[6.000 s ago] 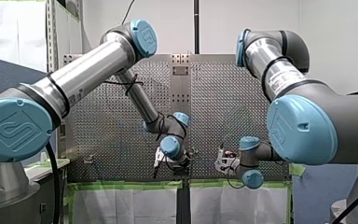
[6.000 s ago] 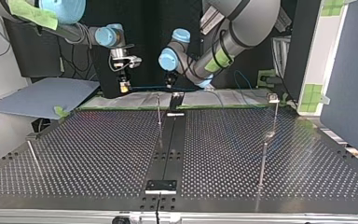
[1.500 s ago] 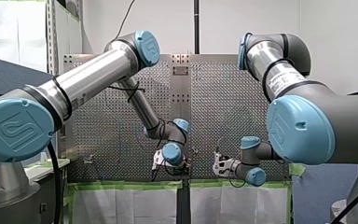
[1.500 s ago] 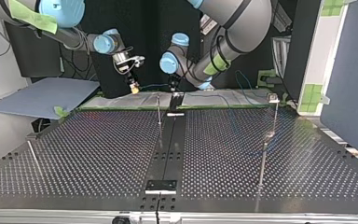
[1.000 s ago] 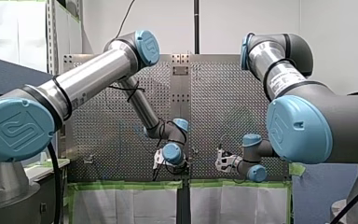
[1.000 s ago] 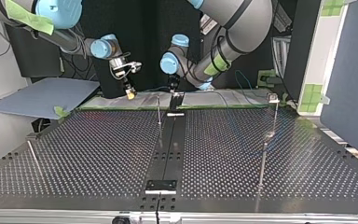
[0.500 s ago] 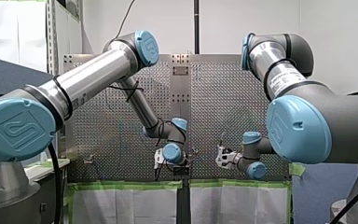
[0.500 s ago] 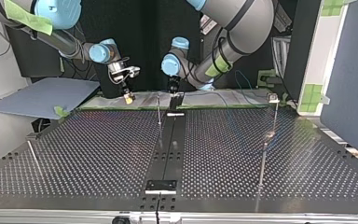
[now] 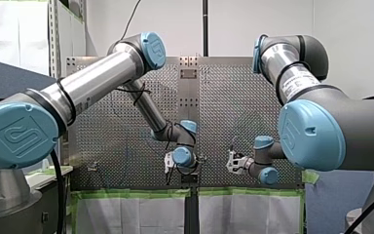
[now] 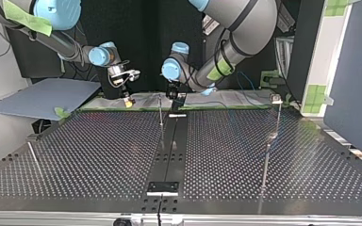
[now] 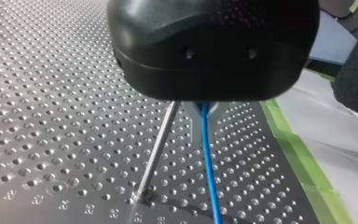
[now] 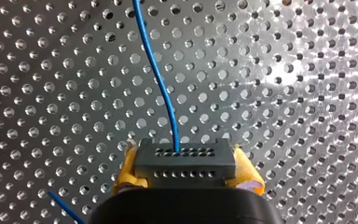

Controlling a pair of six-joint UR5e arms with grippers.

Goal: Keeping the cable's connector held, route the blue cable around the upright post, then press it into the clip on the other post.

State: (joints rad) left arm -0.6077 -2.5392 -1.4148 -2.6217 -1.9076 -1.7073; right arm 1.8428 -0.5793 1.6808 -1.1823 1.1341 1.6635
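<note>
blue cable [image 12: 160,88] | right gripper [image 12: 186,166] clamped on connector [image 12: 185,157] | left gripper [image 11: 204,106] — cannot tell

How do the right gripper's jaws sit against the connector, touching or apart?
Touching. The right wrist view shows the right gripper's jaws clamping the grey connector, yellow pads flush against both sides.

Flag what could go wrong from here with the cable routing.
1. In the left wrist view the blue cable runs close beside the thin upright post, not visibly wrapped around it; as tension rises it might slip off the post or bend it.
2. My right gripper holds the connector only between its yellow pads; a hard pull along the cable might twist it or drag it out.
</note>
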